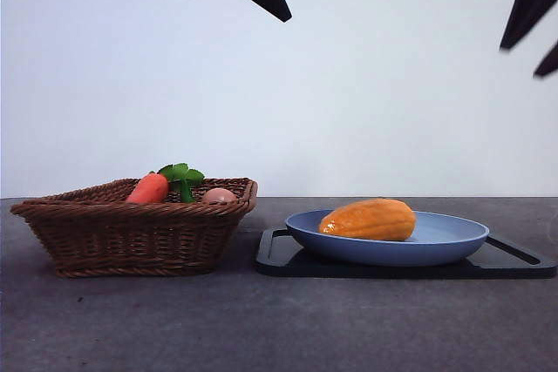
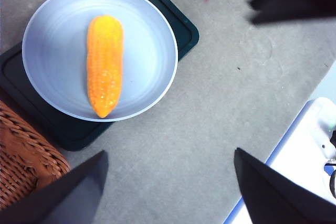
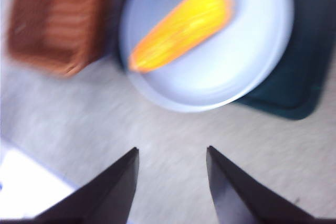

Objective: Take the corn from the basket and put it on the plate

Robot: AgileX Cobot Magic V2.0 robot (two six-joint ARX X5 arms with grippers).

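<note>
We only get a smeary right wrist view, so the basket (image 3: 58, 24) and corn (image 3: 181, 27) lose all texture there. In the front view the basket wall (image 1: 131, 237) hides most of the carrot (image 1: 150, 188) and egg (image 1: 219, 195). The left wrist view clips the basket (image 2: 23, 156) at the edge, and the plate (image 2: 147, 40) covers most of the tray (image 2: 184, 27).

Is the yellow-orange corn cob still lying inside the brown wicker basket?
No, the yellow-orange corn cob lies on the round light-blue plate.
</note>
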